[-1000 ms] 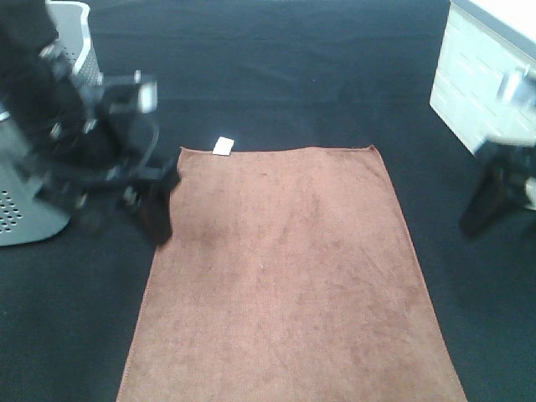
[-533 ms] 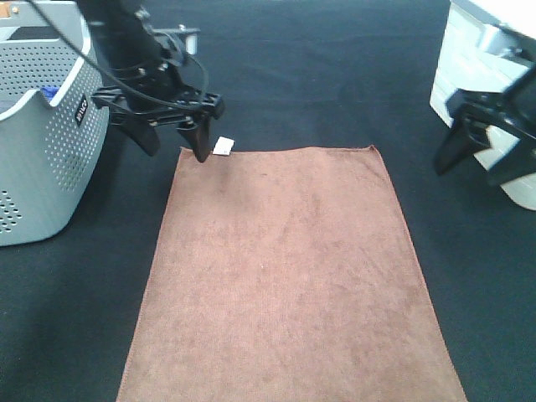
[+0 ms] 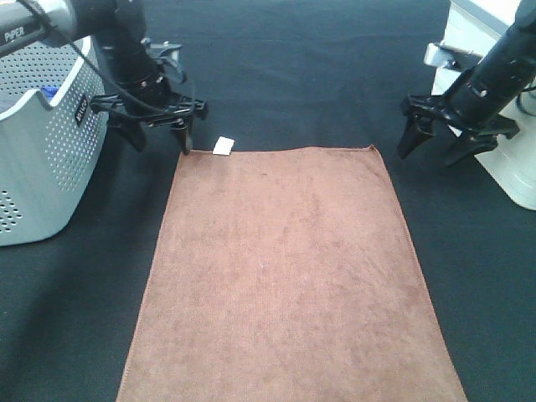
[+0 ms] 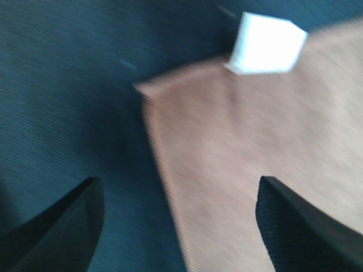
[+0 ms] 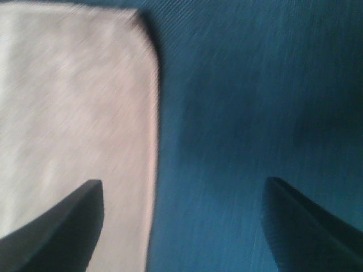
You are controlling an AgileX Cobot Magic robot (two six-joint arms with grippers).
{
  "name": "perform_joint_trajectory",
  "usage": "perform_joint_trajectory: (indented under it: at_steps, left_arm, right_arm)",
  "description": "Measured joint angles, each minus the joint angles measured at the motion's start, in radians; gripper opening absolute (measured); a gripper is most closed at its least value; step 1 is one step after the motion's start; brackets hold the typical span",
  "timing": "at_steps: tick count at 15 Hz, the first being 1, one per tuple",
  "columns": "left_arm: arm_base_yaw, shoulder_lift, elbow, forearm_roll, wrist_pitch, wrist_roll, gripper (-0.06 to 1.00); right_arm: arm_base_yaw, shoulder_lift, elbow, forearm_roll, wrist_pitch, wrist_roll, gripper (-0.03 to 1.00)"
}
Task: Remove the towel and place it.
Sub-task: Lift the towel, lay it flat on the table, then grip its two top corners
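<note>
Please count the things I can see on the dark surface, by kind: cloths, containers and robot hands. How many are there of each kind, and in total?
Cloths: 1, the reddish-brown towel, lying flat.
Containers: 2, the grey basket and the white box.
Robot hands: 2, the left hand and the right hand, both open.
Total: 5

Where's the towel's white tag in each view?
Exterior high: white tag on the far edge of the towel, near its left corner, just right of the left hand.
Left wrist: white tag beside the towel's corner, ahead of the open hand.
Right wrist: not in it; only the towel's other far corner shows.
Shared landmark: the towel's far edge.
</note>
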Motion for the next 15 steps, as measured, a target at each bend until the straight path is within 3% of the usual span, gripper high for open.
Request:
perform_joint_trajectory:
  at_steps: [6, 12, 15]
  left_arm:
    - [0.027, 0.047, -0.001, -0.079, 0.007, 0.048, 0.70]
    - [0.027, 0.083, -0.017, -0.103, 0.014, 0.051, 0.70]
    - [0.028, 0.089, -0.020, -0.105, 0.015, 0.051, 0.70]
  right_arm:
    - [0.000, 0.137, -0.114, 0.011, -0.041, 0.000, 0.75]
    - [0.065, 0.162, -0.123, 0.020, -0.134, -0.032, 0.75]
    - [0.064, 0.172, -0.132, 0.018, -0.134, -0.007, 0.75]
